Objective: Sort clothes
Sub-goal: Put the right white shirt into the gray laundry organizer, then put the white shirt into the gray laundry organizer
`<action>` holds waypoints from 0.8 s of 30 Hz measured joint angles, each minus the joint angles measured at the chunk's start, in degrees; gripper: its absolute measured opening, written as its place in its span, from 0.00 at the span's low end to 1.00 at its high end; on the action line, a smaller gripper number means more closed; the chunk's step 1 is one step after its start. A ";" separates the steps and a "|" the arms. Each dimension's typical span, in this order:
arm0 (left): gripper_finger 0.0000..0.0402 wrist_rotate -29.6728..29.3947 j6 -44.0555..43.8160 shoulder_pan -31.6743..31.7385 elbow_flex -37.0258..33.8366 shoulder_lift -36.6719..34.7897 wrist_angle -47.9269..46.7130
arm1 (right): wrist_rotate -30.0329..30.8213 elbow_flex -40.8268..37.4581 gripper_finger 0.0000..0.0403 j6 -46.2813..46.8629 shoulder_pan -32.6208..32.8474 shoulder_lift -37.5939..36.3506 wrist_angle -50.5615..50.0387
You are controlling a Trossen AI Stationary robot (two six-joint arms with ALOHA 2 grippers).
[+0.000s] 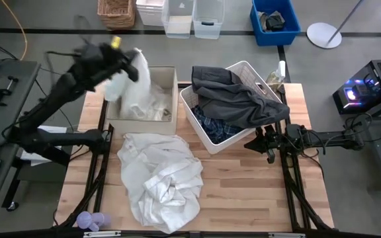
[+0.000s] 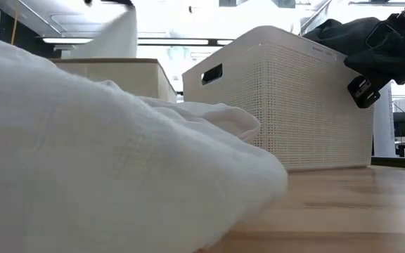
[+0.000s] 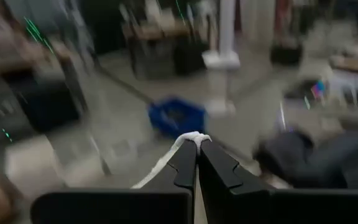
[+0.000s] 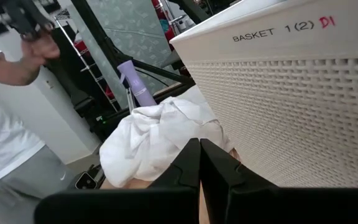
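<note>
My left gripper (image 1: 133, 68) is raised over the beige bin (image 1: 172, 74) and is shut on a white garment (image 1: 139, 92) that hangs into the bin. This garment also shows in the low view (image 2: 114, 35). A second white garment (image 1: 161, 178) lies crumpled on the table near the front. The dark grey garment (image 1: 240, 96) drapes over the white basket (image 1: 207, 139), with the blue-white plaid shirt (image 1: 213, 125) under it. My right gripper (image 1: 268, 147) is shut and empty beside the basket's right side. The dark green garment is not in view. My left gripper pinches a bunched bit of the white garment's top (image 3: 191, 137) between its two fingertips. The garment hangs below the fingers, and its lower part (image 1: 144, 109) rests in the beige bin. Whether it holds one layer or several, I cannot tell.
A purple bottle (image 1: 91, 221) lies at the table's near left corner. Bins and a wicker basket (image 1: 116, 12) stand on the floor beyond the far edge. A person (image 4: 5, 130) stands off the table's near left side. Bare wood (image 1: 256, 198) lies at the near right.
</note>
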 joint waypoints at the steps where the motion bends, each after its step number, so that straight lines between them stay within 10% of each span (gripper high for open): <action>1: 0.00 1.13 -1.40 0.00 -1.68 0.33 -0.51 | 0.00 0.02 0.00 0.00 0.02 0.00 0.02; 10: 0.04 7.98 -11.25 -0.56 -13.95 -1.13 -5.14 | 0.00 -0.01 0.00 0.00 0.00 0.00 0.02; 19: 0.34 10.12 -11.46 -0.08 -13.39 -1.84 -16.41 | -0.01 0.00 0.00 0.02 0.01 0.00 0.00; 24: 0.50 23.54 -14.69 -0.10 -9.94 -1.94 -21.12 | 0.00 0.01 0.00 0.01 0.00 0.00 0.00</action>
